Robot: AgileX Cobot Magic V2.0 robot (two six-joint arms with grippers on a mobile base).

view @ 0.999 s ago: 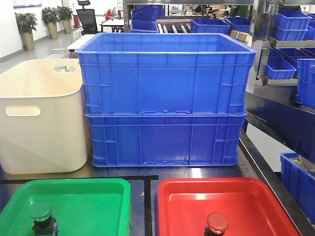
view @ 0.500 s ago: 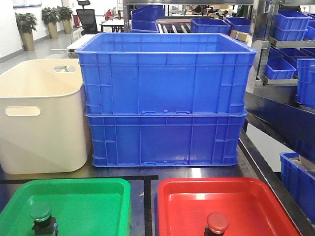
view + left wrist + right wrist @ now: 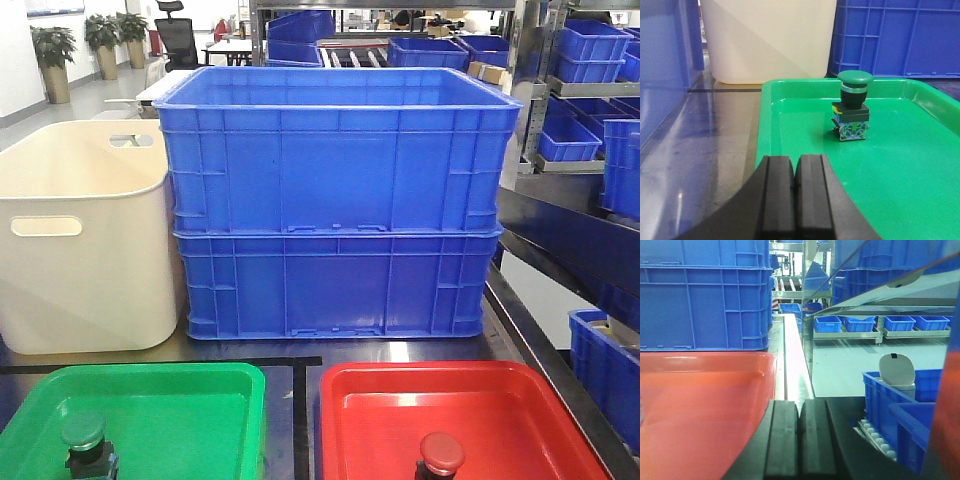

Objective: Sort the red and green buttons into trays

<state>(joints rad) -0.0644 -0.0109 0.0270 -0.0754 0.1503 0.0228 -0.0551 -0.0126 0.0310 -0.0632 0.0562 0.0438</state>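
Observation:
The green button (image 3: 83, 432) stands upright in the green tray (image 3: 190, 410) at the front left; the left wrist view shows this green button (image 3: 855, 102) in the tray (image 3: 920, 165). In the red tray (image 3: 480, 400) at the front right sits the red button (image 3: 441, 452). My left gripper (image 3: 795, 170) is shut and empty, over the green tray's near left rim, short of the button. My right gripper (image 3: 800, 412) is shut and empty beside the right rim of the red tray (image 3: 700, 400). Neither gripper shows in the front view.
Two stacked blue crates (image 3: 335, 200) stand behind the trays, with a cream tub (image 3: 80, 240) to their left. A shelf rack with more blue bins (image 3: 585, 60) rises on the right. Past the table's right edge (image 3: 797, 370), lower blue bins (image 3: 900, 405) sit on a roller shelf.

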